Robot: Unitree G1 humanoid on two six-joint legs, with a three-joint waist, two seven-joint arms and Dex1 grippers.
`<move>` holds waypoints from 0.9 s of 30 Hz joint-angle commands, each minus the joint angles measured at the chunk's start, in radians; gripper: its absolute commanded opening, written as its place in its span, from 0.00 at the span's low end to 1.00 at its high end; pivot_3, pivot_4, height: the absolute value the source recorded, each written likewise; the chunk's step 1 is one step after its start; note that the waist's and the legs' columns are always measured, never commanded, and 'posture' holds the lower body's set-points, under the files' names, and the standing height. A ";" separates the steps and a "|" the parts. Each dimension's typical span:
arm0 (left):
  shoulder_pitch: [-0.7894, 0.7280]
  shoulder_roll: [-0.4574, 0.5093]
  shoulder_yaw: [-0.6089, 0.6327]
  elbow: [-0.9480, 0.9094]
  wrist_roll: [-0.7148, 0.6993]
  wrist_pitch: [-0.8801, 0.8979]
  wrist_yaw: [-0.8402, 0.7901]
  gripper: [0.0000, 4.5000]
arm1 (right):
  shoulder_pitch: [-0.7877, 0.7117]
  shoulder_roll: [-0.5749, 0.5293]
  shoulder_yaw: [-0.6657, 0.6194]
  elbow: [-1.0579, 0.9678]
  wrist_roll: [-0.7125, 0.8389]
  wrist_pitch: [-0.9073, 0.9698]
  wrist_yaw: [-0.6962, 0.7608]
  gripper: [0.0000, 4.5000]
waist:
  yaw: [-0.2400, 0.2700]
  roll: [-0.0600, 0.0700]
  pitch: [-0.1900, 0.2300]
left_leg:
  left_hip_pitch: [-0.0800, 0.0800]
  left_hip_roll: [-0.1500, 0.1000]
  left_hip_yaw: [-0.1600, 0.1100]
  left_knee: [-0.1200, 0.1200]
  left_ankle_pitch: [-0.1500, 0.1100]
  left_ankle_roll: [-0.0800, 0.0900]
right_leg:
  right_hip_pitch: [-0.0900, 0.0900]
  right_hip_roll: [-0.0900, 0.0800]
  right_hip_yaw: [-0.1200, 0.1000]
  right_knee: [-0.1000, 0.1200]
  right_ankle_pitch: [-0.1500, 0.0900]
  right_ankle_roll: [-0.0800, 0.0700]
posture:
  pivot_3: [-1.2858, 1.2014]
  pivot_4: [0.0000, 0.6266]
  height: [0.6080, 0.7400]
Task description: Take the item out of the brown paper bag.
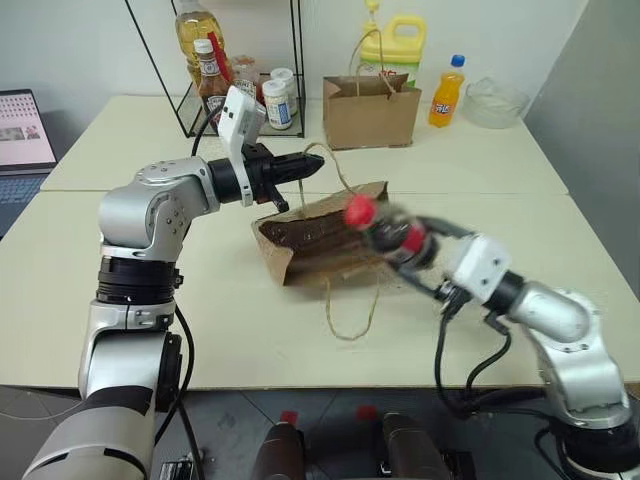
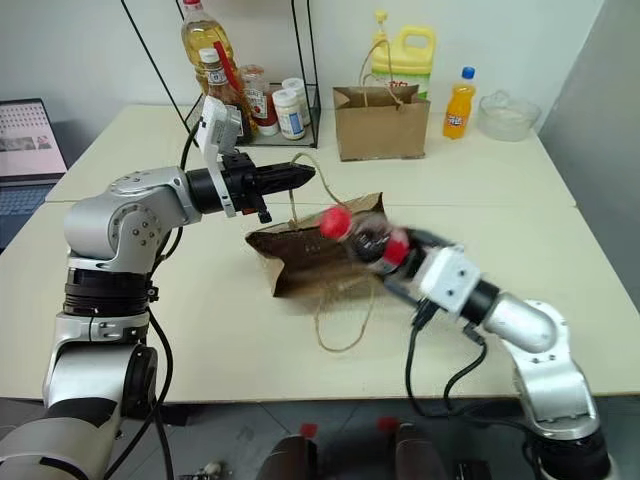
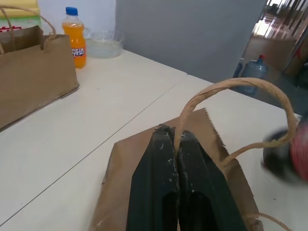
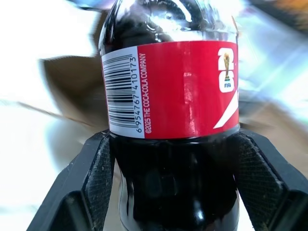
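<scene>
Between the right gripper's fingers, the cola bottle (clamped, clear of the bag).

**Where the cameras look**

Two head cameras look forward and down over the table. The left wrist camera sits close above the paper bag; the right wrist camera is pressed near the cola bottle. All share the bag.

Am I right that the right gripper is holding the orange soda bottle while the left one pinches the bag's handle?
Not quite. The right gripper holds the cola bottle, as the right wrist view shows. The orange soda bottle stands at the back. The left gripper does pinch the bag's handle.
</scene>
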 commanded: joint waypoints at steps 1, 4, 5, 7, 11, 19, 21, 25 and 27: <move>0.002 0.001 0.014 -0.036 -0.008 -0.011 -0.003 0.00 | -0.046 -0.011 -0.080 0.001 -0.035 0.066 -0.109 0.69 | -0.002 0.000 0.000 | 0.000 0.000 0.000 0.000 0.000 0.000 | 0.000 0.000 0.000 0.000 0.000 0.000 | 0.52 0.24 1.00; 0.000 -0.005 0.009 -0.038 -0.009 -0.013 -0.006 0.00 | -0.091 -0.074 -0.025 0.103 -0.111 0.193 -0.121 0.69 | -0.006 0.000 0.000 | 0.001 0.000 0.000 0.000 0.000 0.000 | 0.000 0.001 0.001 0.001 0.000 0.000 | 0.52 0.24 1.00; -0.003 -0.008 0.008 -0.037 -0.008 -0.013 -0.006 0.00 | -0.105 -0.096 0.005 0.136 -0.128 0.240 -0.109 0.69 | -0.005 0.000 0.000 | 0.001 0.000 0.000 0.000 0.000 0.000 | 0.000 0.001 0.001 0.000 0.000 0.000 | 0.52 0.24 1.00; -0.008 -0.014 0.007 -0.035 -0.007 -0.014 -0.005 0.00 | -0.156 -0.121 0.058 0.204 -0.146 0.311 -0.092 0.69 | -0.006 0.000 0.000 | 0.001 0.000 0.000 -0.001 0.000 0.000 | 0.000 0.001 0.001 0.000 0.000 0.000 | 0.52 0.24 1.00; -0.003 -0.021 0.006 -0.046 -0.008 -0.012 -0.002 0.00 | -0.250 -0.156 0.169 0.286 -0.165 0.362 -0.034 0.69 | -0.007 0.002 0.001 | 0.000 0.000 0.000 -0.001 0.000 0.000 | -0.001 0.001 0.001 0.000 0.000 -0.001 | 0.52 0.24 1.00; 0.019 -0.034 0.016 -0.082 -0.017 -0.005 0.012 0.00 | -0.307 -0.315 0.371 0.402 -0.254 0.280 0.124 0.69 | -0.002 0.002 0.001 | -0.001 0.000 0.000 0.000 0.000 0.000 | -0.002 0.001 0.001 0.000 0.000 0.000 | 0.52 0.24 1.00; 0.027 -0.035 0.019 -0.091 -0.020 -0.004 0.016 0.00 | -0.314 -0.339 0.399 0.423 -0.282 0.239 0.142 0.69 | -0.003 0.002 0.001 | -0.001 0.000 0.000 0.000 0.000 0.000 | -0.002 0.001 0.001 -0.001 0.000 0.000 | 0.52 0.24 1.00; 0.027 -0.042 0.020 -0.091 -0.021 -0.008 0.026 0.00 | -0.326 -0.341 0.398 0.459 -0.300 0.190 0.144 0.92 | -0.003 0.002 0.001 | -0.001 0.000 0.000 0.000 0.000 0.000 | -0.001 0.001 0.001 0.000 0.000 0.000 | 0.52 0.24 1.00; 0.026 -0.042 0.021 -0.090 -0.021 -0.010 0.027 0.00 | -0.329 -0.335 0.383 0.460 -0.298 0.182 0.141 0.99 | -0.003 0.002 0.001 | -0.001 0.000 0.000 0.000 0.000 0.000 | -0.001 0.001 0.001 0.000 0.000 0.000 | 0.52 0.24 1.00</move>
